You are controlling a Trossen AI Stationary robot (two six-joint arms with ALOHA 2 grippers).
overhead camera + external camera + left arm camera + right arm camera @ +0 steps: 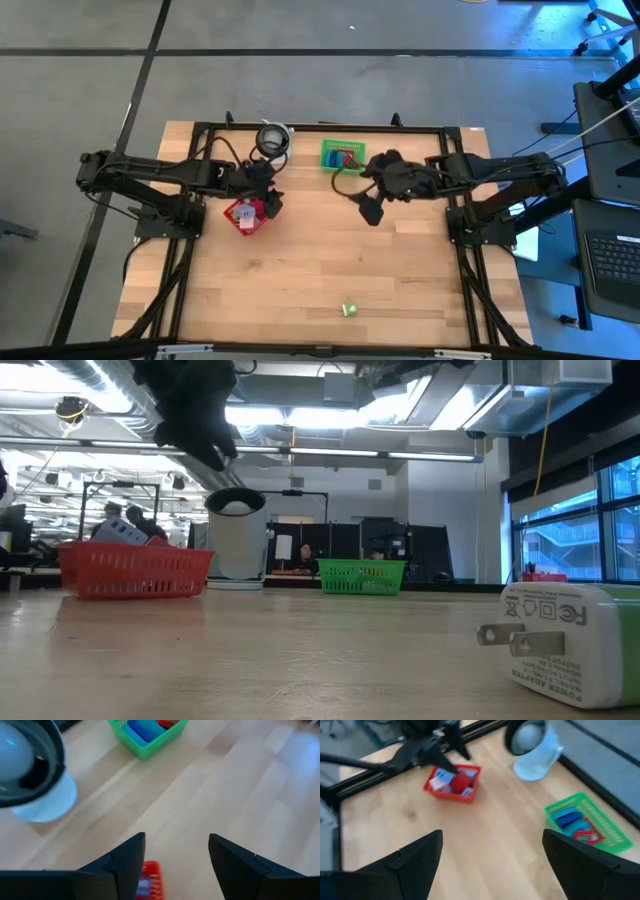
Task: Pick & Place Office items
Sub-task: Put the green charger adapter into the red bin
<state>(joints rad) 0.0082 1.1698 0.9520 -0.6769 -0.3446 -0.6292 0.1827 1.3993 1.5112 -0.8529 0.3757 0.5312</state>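
Note:
The red mesh basket [247, 214] stands left of the table's middle with several small office items in it, lavender, red and blue [454, 781]. My left gripper [177, 840] hangs part open well above the basket's right rim [150, 877], with nothing between its fingers. The green basket [342, 155] stands at the far middle and holds blue and red pieces [142, 727]. My right gripper [492, 835] is open and raised over bare wood [372, 212], on the near side of the green basket. A white plug adapter with a green edge [570, 640] lies flat by the near edge [349, 309].
A white cup-like device with a dark ring top [272, 138] stands at the far edge between the two baskets. Black frame rails [320, 127] run around the table. Open wood [330, 260] lies between the baskets and the adapter.

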